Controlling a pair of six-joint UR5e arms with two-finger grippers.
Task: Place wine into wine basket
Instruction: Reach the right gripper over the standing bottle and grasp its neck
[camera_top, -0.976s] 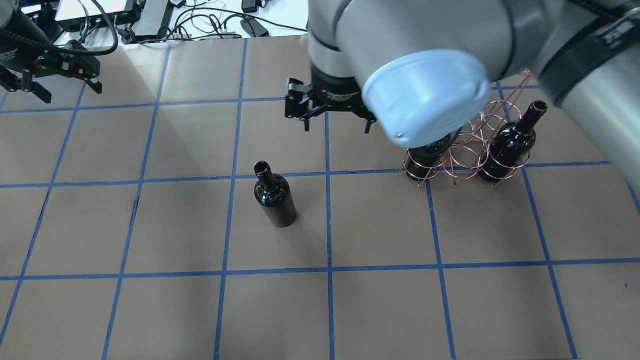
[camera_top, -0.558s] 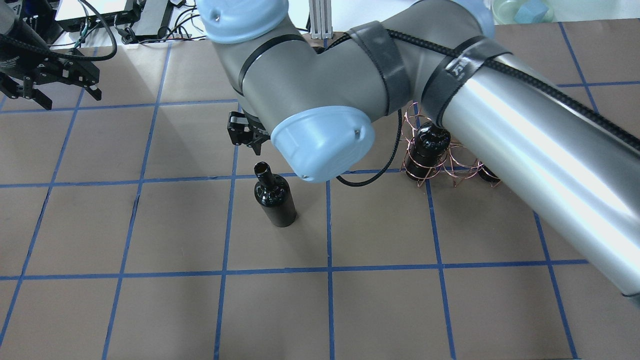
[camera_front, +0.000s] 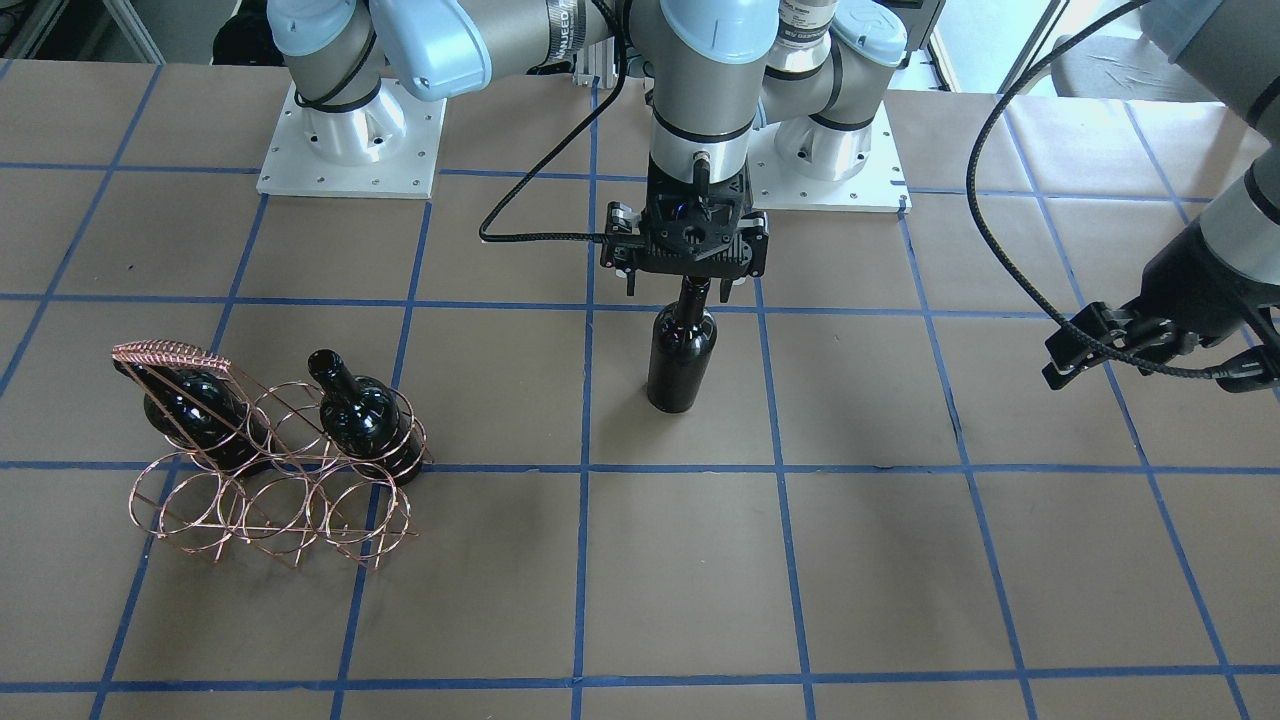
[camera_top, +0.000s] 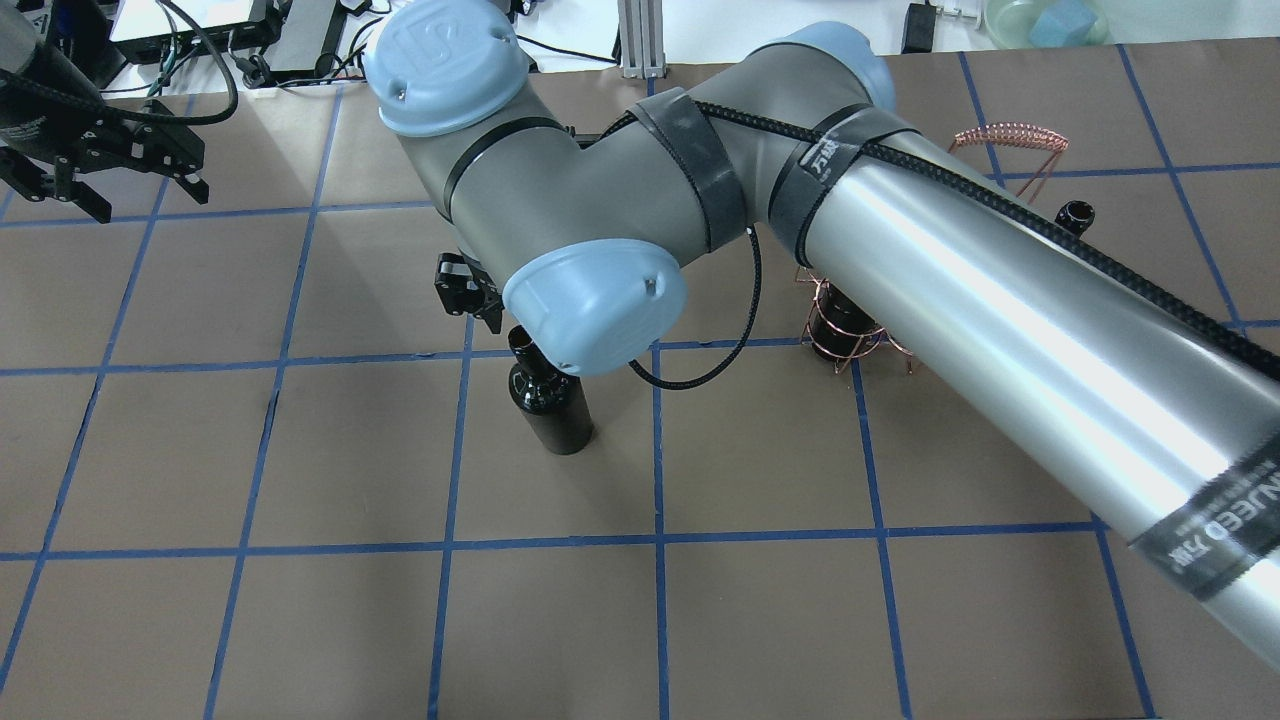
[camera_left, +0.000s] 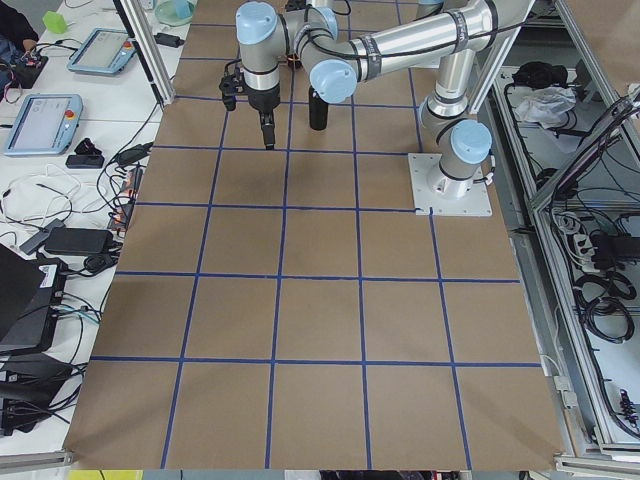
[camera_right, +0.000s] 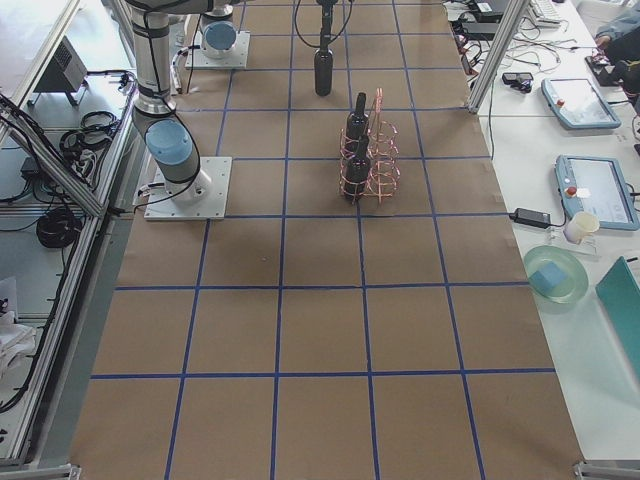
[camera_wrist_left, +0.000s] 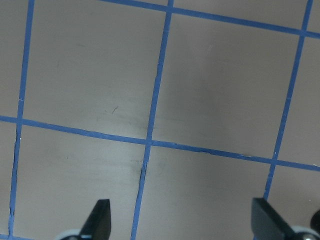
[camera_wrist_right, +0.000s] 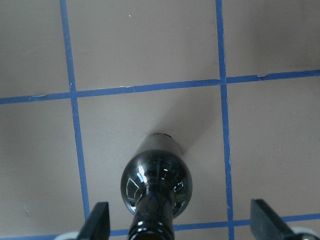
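Note:
A glossy black wine bottle (camera_front: 682, 360) stands upright on the brown table, also seen in the overhead view (camera_top: 550, 405). My right gripper (camera_front: 686, 290) is open, its fingers on either side of the bottle's neck and apart from it. In the right wrist view the bottle (camera_wrist_right: 157, 185) sits left of centre between the open fingertips (camera_wrist_right: 100, 220). The copper wire wine basket (camera_front: 270, 500) stands to the robot's right and holds two like bottles (camera_front: 360, 415) in its rear row. My left gripper (camera_top: 130, 190) is open and empty, far left.
The right arm's forearm (camera_top: 1000, 300) hides most of the basket in the overhead view; only its coiled handle (camera_top: 1010, 135) and one ring (camera_top: 845, 335) show. The table is brown with a blue tape grid (camera_wrist_left: 150, 142). Cables and devices (camera_top: 250, 40) lie past the far edge.
My right arm has swung left from beside the basket to above the standing bottle, and the gripper now straddles its neck. The left gripper has barely moved.

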